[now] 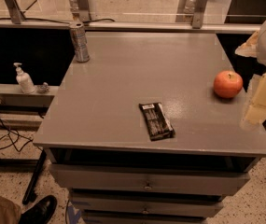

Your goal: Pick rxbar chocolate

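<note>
1. The rxbar chocolate [156, 121] is lying flat near the front edge of the grey table [118, 78].
2. An orange-red apple [227, 84] is sitting well apart to its right; a silver can [80, 42] is standing at the far left corner.
3. The gripper [265, 78] is hanging past the table's right edge, near the apple; it is open.
</note>
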`<state>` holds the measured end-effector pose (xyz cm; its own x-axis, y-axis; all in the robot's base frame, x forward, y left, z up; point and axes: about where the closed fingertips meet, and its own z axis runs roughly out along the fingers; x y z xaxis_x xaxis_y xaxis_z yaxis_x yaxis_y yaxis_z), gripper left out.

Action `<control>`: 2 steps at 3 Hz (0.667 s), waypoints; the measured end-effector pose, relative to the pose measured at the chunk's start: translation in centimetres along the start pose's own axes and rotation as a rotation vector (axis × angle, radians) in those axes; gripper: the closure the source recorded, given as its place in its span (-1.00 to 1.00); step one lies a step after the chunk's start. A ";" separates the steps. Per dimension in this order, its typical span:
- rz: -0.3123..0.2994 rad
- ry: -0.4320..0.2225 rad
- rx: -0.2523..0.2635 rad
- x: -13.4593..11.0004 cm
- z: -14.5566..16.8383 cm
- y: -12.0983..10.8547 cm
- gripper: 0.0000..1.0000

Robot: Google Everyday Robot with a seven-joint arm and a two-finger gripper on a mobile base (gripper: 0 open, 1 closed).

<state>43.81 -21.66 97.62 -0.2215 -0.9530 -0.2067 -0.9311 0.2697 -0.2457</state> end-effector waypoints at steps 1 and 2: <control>-0.009 -0.016 0.014 -0.2 -0.4 -0.4 -1.00; 0.005 -0.109 0.023 -1.8 0.8 -1.2 -1.00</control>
<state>45.58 -20.20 97.48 -0.1919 -0.9313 -0.3095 -0.9228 0.2786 -0.2661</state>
